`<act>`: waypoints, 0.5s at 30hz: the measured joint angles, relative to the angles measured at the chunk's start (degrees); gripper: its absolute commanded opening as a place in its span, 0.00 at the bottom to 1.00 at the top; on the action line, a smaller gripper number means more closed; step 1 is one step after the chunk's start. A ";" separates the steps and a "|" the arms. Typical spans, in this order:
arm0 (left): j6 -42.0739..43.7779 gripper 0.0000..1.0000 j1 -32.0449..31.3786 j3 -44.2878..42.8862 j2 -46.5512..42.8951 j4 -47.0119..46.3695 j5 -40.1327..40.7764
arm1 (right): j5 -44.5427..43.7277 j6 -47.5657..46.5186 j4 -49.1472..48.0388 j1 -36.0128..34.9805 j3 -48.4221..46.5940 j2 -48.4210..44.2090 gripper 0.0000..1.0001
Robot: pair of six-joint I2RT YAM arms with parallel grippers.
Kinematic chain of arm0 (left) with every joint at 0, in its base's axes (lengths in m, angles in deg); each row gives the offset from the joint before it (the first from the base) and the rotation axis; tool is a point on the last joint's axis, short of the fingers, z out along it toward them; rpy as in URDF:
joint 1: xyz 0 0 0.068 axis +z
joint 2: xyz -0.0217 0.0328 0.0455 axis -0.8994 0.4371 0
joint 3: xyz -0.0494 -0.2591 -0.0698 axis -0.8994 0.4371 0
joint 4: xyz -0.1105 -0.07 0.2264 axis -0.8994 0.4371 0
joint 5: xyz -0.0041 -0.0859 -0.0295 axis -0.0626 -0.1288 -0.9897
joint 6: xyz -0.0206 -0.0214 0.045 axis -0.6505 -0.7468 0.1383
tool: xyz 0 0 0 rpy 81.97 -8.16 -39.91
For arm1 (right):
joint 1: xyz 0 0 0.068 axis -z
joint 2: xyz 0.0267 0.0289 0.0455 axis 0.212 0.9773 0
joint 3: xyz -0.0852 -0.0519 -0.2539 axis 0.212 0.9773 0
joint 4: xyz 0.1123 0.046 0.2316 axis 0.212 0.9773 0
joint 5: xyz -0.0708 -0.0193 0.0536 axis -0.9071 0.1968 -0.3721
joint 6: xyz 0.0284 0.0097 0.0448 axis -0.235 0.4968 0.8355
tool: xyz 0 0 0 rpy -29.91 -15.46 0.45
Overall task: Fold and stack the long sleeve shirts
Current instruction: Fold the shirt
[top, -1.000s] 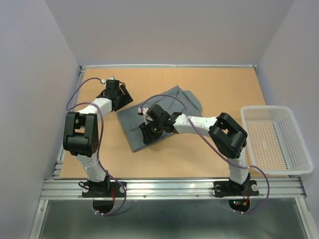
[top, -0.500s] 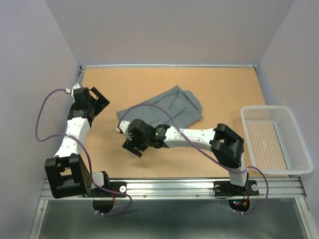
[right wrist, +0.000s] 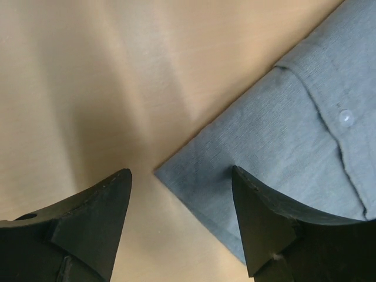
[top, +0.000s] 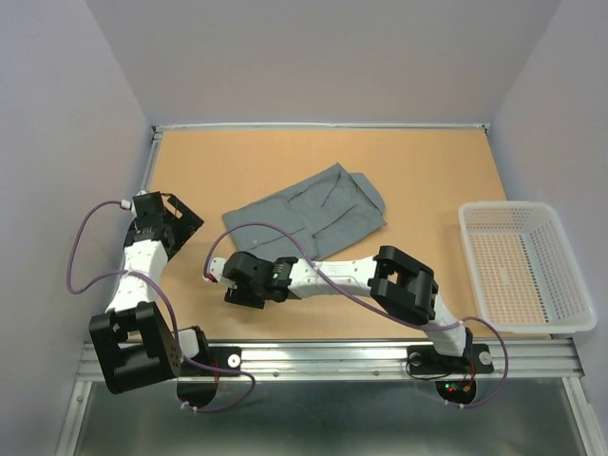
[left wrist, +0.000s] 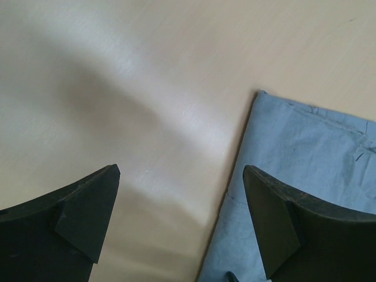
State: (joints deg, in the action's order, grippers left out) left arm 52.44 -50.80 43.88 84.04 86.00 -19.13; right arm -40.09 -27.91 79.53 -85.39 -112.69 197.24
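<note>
One grey long sleeve shirt (top: 309, 211) lies folded flat in the middle of the table, collar end to the right. My left gripper (top: 183, 218) hovers open to the left of it; in the left wrist view the left gripper (left wrist: 181, 169) has bare table between its fingers and the shirt's edge (left wrist: 299, 164) under the right finger. My right gripper (top: 243, 285) is open at the shirt's near left corner. The right wrist view has that gripper (right wrist: 181, 170) straddling the corner of the shirt (right wrist: 276, 135), holding nothing.
A white mesh basket (top: 472, 249) stands at the table's right edge. The right arm (top: 332, 271) stretches across the near part of the table, over the shirt's near edge. Grey walls close in the left, back and right sides.
Both grippers opened and came off the shirt. The left arm drew back to the left, the right gripper slid toward the near left corner. The shirt still lies folded as before.
</note>
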 measured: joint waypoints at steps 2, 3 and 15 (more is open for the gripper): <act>0.04 0.97 0.02 0.48 -0.33 -0.17 -0.55 | -1.53 -0.57 -0.04 -0.07 -0.87 0.24 0.71; 0.13 0.97 0.02 0.63 -0.33 -0.11 -0.96 | -2.08 -0.72 -0.04 -0.09 -0.98 0.33 0.70; 0.66 0.97 0.00 6.29 -1.25 -2.47 -7.67 | -10.91 -1.29 0.11 -0.13 -1.05 2.40 0.01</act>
State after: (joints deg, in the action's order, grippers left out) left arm 53.09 -50.80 50.17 82.79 83.53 -26.80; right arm -51.00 -29.20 79.64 -85.52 -113.74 199.64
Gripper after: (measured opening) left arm 0.973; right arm 0.169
